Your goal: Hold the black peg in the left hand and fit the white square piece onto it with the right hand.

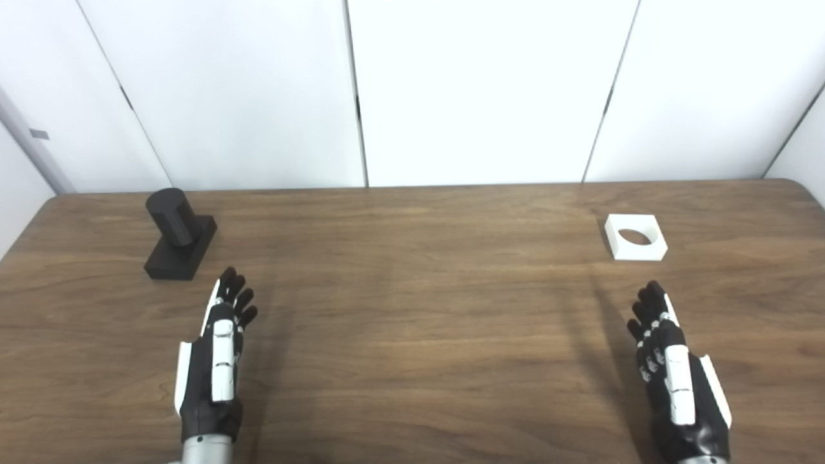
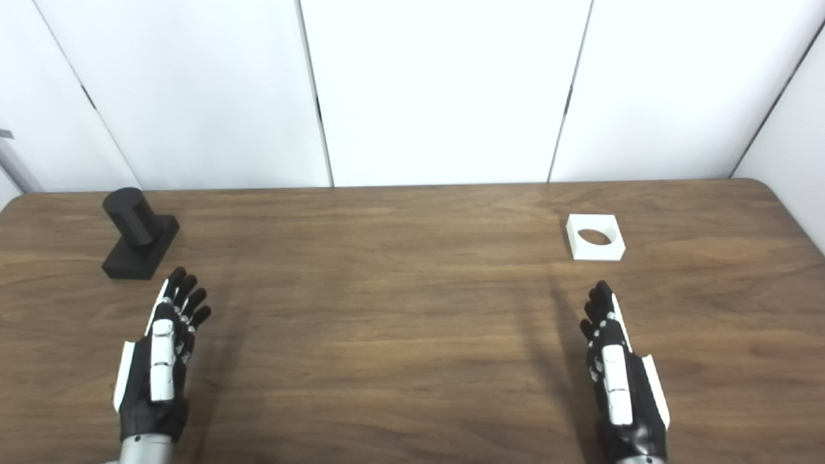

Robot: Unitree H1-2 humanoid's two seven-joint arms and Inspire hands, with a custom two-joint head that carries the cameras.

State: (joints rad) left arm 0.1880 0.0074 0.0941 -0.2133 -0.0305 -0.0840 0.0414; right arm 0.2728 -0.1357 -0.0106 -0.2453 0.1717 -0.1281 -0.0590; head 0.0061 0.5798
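My two hands above the desk (image 1: 412, 303), both empty. My left hand (image 1: 216, 361) is stretched flat over the near left part of the desk, fingers straight and a little apart, holding nothing. My right hand (image 1: 673, 374) mirrors it on the near right, fingers extended and slightly spread, also holding nothing.

The peg (image 1: 180, 233) stands at the far left of the desk: a black cylinder rising from a black rectangular base, upright on the wood. It lies just beyond and slightly left of my left fingertips, near them but apart. No object lies between my hand and the peg.

The piece (image 1: 635, 237) is a white square block with a round hole through its middle, lying flat at the far right of the desk. It sits beyond my right fingertips, apart from them, with bare wood between. Peg and piece are well apart, at opposite sides of the desk.

Behind the desk stand white wall panels (image 1: 477, 90), divided by dark seams, close to the desk's far edge. Each hand casts a soft shadow on the wood beside it.
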